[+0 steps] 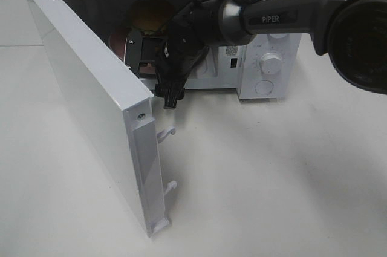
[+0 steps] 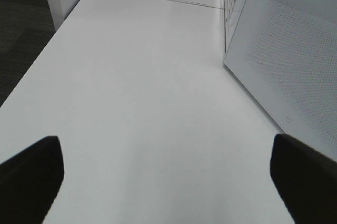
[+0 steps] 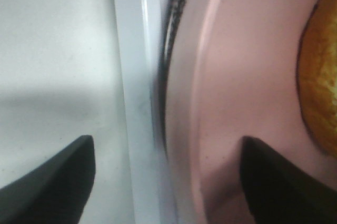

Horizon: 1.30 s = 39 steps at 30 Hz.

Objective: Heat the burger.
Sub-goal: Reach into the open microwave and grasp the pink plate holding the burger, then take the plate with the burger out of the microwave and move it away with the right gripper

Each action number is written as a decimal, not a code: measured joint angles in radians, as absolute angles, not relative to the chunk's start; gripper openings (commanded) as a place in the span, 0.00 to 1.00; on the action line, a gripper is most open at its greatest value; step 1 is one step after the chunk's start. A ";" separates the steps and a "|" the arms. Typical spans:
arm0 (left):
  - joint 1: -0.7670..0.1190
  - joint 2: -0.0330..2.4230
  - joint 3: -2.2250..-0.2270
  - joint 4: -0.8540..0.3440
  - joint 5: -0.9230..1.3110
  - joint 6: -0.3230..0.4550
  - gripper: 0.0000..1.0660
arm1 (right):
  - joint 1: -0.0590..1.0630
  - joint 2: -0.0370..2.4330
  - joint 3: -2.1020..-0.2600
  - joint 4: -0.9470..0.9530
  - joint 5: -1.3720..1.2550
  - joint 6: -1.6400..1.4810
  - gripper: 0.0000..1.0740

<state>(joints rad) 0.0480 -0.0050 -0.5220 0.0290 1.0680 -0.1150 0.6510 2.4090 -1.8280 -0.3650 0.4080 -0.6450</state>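
Exterior high view showed the burger [image 1: 151, 15] already inside the microwave [image 1: 275, 45], sitting on the pink plate [image 3: 247, 92] in the cavity — so loading looked done. By my reading, what remained was swinging the door [image 1: 91, 106] shut, since it stood wide open, and turning the dial [image 1: 271, 63]. The right gripper [image 3: 168, 182] hovered at the cavity's threshold with its fingers [image 3: 58, 182] spread apart, one over the sill and one over the plate's rim, holding nothing. The left gripper [image 2: 168, 176] hung over the bare table [image 2: 137, 103] beside the door — fingers wide, empty.
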 measured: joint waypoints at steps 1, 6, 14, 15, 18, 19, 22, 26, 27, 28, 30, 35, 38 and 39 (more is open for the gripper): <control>0.048 -0.005 -0.522 0.029 1.068 -0.115 0.94 | 0.651 2.409 -1.828 -0.367 0.408 -0.632 0.56; 0.048 -0.005 -0.522 0.029 1.068 -0.115 0.94 | 0.651 2.399 -1.837 -0.367 0.412 -0.628 0.23; 0.048 -0.005 -0.522 0.029 1.068 -0.115 0.94 | 0.658 2.358 -1.837 -0.313 0.457 -0.639 0.00; 0.048 -0.005 -0.522 0.030 1.068 -0.115 0.94 | 0.659 2.350 -1.837 -0.301 0.472 -0.652 0.00; 0.048 -0.005 -0.522 0.030 1.068 -0.115 0.94 | 0.659 2.338 -1.837 -0.269 0.498 -0.677 0.00; 0.048 -0.005 -0.522 0.030 1.068 -0.115 0.94 | 0.659 2.338 -1.837 -0.269 0.498 -0.677 0.00; 0.048 -0.005 -0.522 0.030 1.068 -0.115 0.94 | 0.659 2.318 -1.837 -0.215 0.533 -0.728 0.00; 0.048 -0.005 -0.522 0.030 1.068 -0.115 0.94 | 0.659 2.296 -1.837 -0.143 0.595 -0.815 0.00; 0.048 -0.005 -0.522 0.030 1.068 -0.115 0.94 | 0.659 2.296 -1.837 -0.143 0.595 -0.815 0.00; 0.048 -0.005 -0.522 0.030 1.068 -0.115 0.94 | 0.659 2.293 -1.837 -0.135 0.615 -0.841 0.00; 0.048 -0.005 -0.522 0.030 1.068 -0.115 0.94 | 0.659 2.292 -1.837 -0.134 0.626 -0.852 0.00; 0.048 -0.005 -0.522 0.030 1.068 -0.115 0.94 | 0.659 2.285 -1.837 -0.131 0.664 -0.895 0.00; 0.048 -0.005 -0.522 0.030 1.068 -0.115 0.94 | 0.659 2.273 -1.830 -0.127 0.679 -0.914 0.00; 0.048 -0.005 -0.522 0.030 1.068 -0.115 0.94 | 0.659 2.258 -1.806 -0.125 0.677 -0.933 0.00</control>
